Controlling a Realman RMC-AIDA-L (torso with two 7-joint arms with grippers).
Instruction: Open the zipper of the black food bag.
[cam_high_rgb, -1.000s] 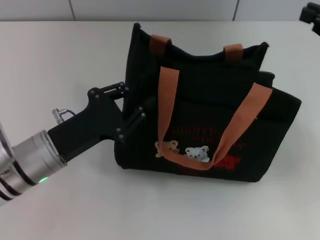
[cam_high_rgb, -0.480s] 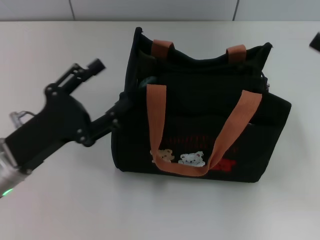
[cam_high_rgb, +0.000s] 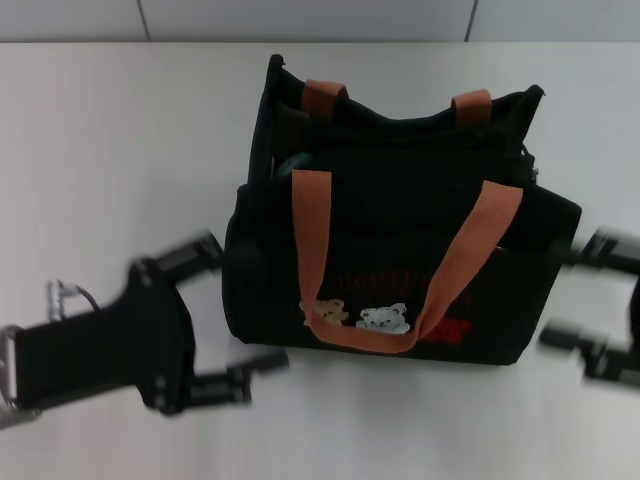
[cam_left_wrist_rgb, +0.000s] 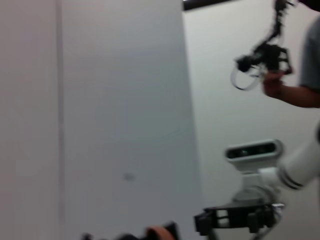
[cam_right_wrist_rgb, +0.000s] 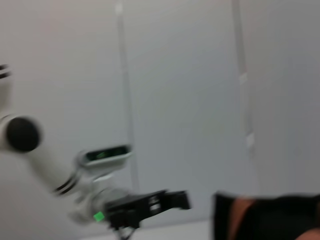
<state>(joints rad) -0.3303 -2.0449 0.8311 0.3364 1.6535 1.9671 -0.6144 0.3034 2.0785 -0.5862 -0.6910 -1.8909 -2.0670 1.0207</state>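
The black food bag (cam_high_rgb: 400, 230) stands upright mid-table, with orange-brown handles, red print and small bears on its front. Its top gapes on the left side. A short stretch of the zipper (cam_high_rgb: 531, 160) shows at the bag's right end; I cannot make out the pull tab. My left gripper (cam_high_rgb: 243, 305) is low at the bag's front-left corner, open, fingers spread and holding nothing. My right gripper (cam_high_rgb: 565, 295) hangs open just off the bag's right end. The right wrist view shows the bag's edge (cam_right_wrist_rgb: 270, 215) and, farther off, the left gripper (cam_right_wrist_rgb: 145, 205).
The white table (cam_high_rgb: 110, 130) runs to a pale wall at the back. In the left wrist view, a person's hand (cam_left_wrist_rgb: 272, 85) holds a device high up by the wall, and the right arm's gripper (cam_left_wrist_rgb: 240, 220) shows lower down.
My left gripper let go of the bag's left end and drew back toward the front left. The right gripper came in beside the bag's right end. The bag settled slightly.
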